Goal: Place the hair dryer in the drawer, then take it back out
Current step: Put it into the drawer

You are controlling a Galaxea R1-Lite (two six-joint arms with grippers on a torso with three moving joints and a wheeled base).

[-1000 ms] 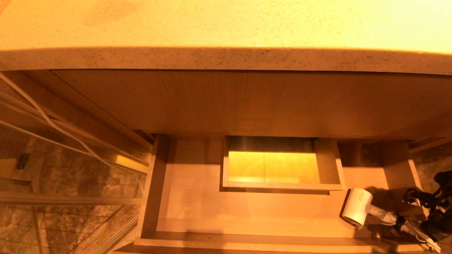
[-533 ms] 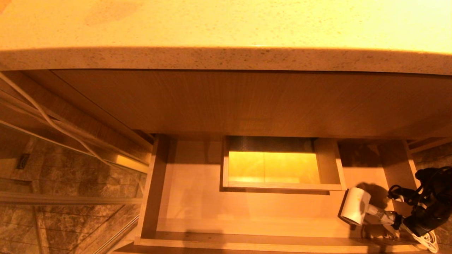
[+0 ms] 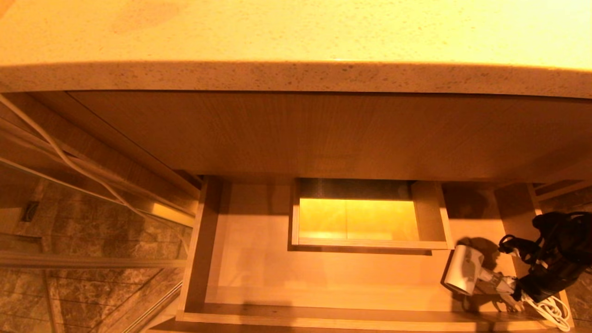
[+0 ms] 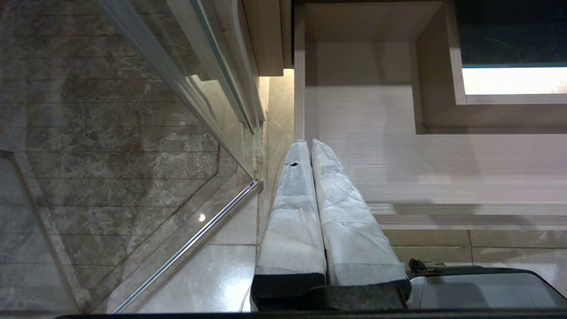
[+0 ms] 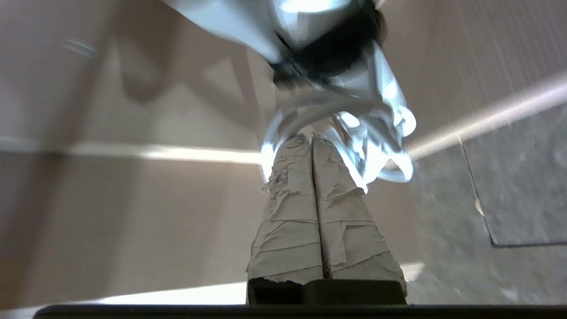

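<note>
- Head view: you have the drawer (image 3: pixel 259 277) pulled wide open beneath the tabletop (image 3: pixel 296 37), its boxed cutout (image 3: pixel 358 219) in the middle. The hair dryer (image 3: pixel 465 270) sits in the lower right of the frame, over the drawer's right end near the front wall, barrel to the left and handle running right into the right end effector (image 3: pixel 520 289). Its white cord (image 3: pixel 550 310) loops out below that. The dryer's long axis runs roughly left to right across the frame, tilted a little downward toward the right. I cannot tell whether it rests on the drawer floor or hangs just above it.
- Left wrist view: your left end effector (image 4: pixel 310 148) has its fingers pressed together, holding nothing, parked beside the drawer's left wall, well apart from the dryer.
- Right wrist view: the right end effector (image 5: pixel 310 139) is fully closed, its fingertips together in the tangle of cord (image 5: pixel 381 146) right at the base of the handle (image 5: pixel 310 31). It seems to be pinching cord, not handle. The dryer lies straight ahead of the fingers, so the right arm is the one to use.
</note>
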